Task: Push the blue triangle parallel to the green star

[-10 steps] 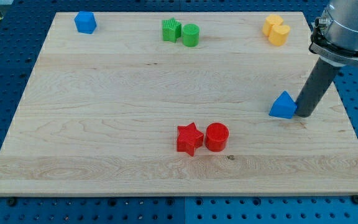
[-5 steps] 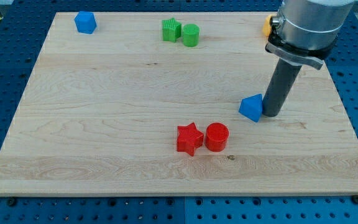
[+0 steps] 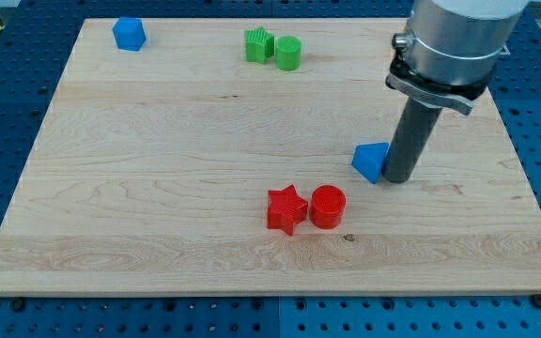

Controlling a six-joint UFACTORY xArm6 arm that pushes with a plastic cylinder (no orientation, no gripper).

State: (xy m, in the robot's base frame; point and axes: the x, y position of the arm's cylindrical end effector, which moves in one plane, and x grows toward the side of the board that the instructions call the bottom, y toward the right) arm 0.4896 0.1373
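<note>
The blue triangle lies on the wooden board, right of the middle. My tip stands right against the triangle's right side. The green star sits near the view's top, left of a green cylinder that touches it. The triangle is well below and to the right of the star.
A red star and a red cylinder sit side by side just below and left of the triangle. A blue block sits at the top left. The arm's grey body hides the top right corner.
My tip has moved toward the view's left and pushed the blue triangle with it, from the right edge area toward the middle. The yellow blocks at the top right are now hidden.
</note>
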